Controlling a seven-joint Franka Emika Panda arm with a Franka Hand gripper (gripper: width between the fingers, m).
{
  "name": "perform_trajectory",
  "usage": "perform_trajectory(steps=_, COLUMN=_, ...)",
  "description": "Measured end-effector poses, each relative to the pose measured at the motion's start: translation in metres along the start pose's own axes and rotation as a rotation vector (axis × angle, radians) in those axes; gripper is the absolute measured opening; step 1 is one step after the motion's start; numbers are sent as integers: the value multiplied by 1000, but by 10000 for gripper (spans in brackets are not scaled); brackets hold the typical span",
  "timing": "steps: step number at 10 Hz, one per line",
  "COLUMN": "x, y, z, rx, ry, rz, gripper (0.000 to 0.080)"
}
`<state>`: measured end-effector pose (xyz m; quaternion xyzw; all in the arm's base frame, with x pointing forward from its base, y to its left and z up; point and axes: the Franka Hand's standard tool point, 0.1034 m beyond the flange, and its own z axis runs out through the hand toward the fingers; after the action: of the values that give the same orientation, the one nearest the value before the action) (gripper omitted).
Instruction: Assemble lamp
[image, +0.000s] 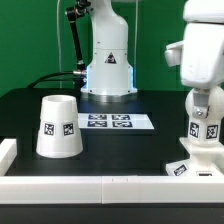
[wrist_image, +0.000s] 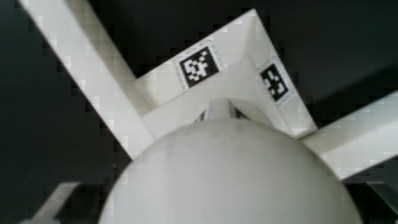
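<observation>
The white ball bulb (wrist_image: 222, 165) fills the wrist view, held between my gripper (wrist_image: 217, 212), which is shut on it; a finger (wrist_image: 50, 205) shows at each side of it. In the exterior view my gripper (image: 205, 112) is at the right, holding the bulb (image: 205, 130) with its tags upright just above the flat square lamp base (image: 186, 168). In the wrist view the base (wrist_image: 231, 72) lies right under the bulb, its two tags showing. The tapered shade (image: 59, 128) stands wide end down at the left, apart from my gripper.
The marker board (image: 112, 122) lies in the middle of the black table in front of the arm's pedestal (image: 108, 70). A white wall (image: 80, 186) runs along the front edge and a short one (image: 7, 152) on the left. The base sits against the front wall.
</observation>
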<state>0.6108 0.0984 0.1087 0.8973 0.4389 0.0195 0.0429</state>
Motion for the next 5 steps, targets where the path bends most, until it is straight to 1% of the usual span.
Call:
perform_trajectory(steps=1, x=0, y=0, z=0, rx=7, ry=3, rz=113, gripper=577)
perform_trajectory(steps=5, x=1, y=-2, z=0, rx=12, ry=1, rz=401, gripper=577)
